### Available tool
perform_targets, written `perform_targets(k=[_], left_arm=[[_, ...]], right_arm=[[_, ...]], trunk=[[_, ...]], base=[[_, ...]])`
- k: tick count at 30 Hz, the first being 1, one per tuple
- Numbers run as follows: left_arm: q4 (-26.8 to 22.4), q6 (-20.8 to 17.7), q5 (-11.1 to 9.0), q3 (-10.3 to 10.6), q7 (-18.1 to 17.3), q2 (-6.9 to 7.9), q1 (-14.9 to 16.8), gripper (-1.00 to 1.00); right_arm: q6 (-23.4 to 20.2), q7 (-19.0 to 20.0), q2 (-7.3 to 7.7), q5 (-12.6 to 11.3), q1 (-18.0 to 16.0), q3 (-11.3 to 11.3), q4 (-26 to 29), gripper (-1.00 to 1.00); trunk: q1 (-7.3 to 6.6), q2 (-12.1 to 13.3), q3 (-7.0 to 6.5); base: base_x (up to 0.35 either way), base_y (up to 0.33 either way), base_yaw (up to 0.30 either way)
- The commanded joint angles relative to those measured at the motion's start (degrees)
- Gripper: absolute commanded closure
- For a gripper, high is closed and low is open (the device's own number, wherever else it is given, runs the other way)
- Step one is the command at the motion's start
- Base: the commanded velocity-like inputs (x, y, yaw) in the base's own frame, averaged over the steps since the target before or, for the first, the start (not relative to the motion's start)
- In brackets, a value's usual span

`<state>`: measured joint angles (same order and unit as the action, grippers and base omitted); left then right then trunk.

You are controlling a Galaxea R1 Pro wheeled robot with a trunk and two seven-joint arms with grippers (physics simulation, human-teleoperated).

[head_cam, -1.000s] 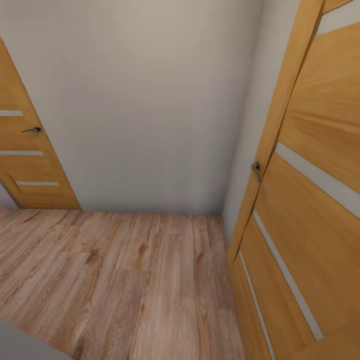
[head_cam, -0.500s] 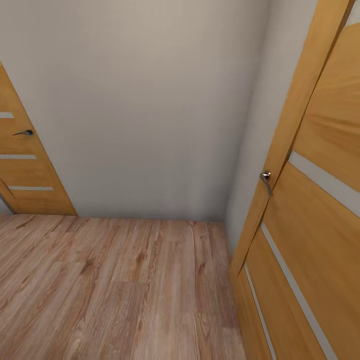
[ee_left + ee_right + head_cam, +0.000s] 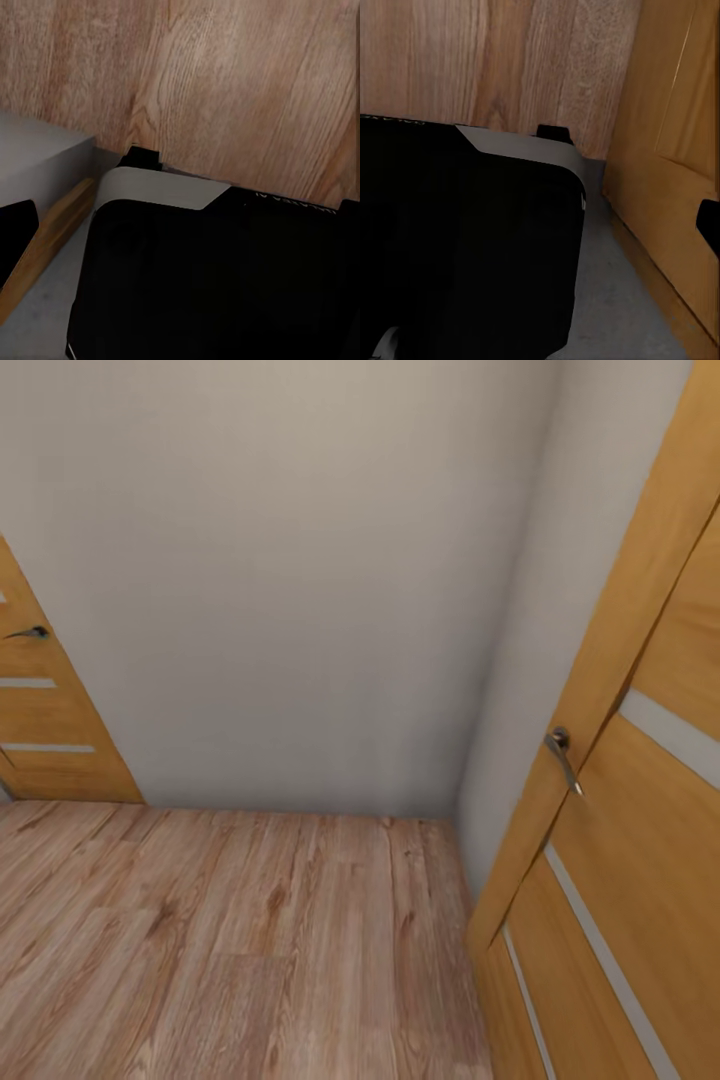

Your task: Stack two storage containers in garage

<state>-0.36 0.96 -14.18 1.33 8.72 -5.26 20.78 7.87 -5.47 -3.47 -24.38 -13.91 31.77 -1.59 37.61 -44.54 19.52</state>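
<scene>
Wall (image 3: 300, 580) ahead, door (image 3: 640, 840) at right, another door (image 3: 45, 730) far left.

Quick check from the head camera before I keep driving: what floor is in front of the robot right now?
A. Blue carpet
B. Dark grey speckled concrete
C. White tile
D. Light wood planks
D. The floor ahead is light wood planks running up to a plain pale wall, with an orange-brown door close on the right.
</scene>
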Motion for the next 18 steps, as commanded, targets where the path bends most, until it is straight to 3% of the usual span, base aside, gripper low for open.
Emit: perform_targets(k=[1, 13, 18], left_arm=[[0.0, 0.1, -0.4, 0.2, 0.2, -0.02, 0.0, -1.00], [0.0, 0.1, -0.4, 0.2, 0.2, -0.02, 0.0, -1.00], [0.0, 0.1, -0.4, 0.2, 0.2, -0.02, 0.1, -1.00]], right_arm=[[0.3, -0.1, -0.05, -0.5, -0.1, 0.5, -0.2, -1.00], [0.3, -0.1, -0.05, -0.4, -0.1, 0.5, -0.2, -1.00], [0.4, -0.1, -0.05, -0.4, -0.1, 0.5, -0.2, -1.00]], trunk=[[0.04, 0.0, 0.06], [0.04, 0.0, 0.06], [0.04, 0.0, 0.06]], base=[[0.321, 0.000, 0.028], [0.321, 0.000, 0.009], [0.321, 0.000, 0.148]])
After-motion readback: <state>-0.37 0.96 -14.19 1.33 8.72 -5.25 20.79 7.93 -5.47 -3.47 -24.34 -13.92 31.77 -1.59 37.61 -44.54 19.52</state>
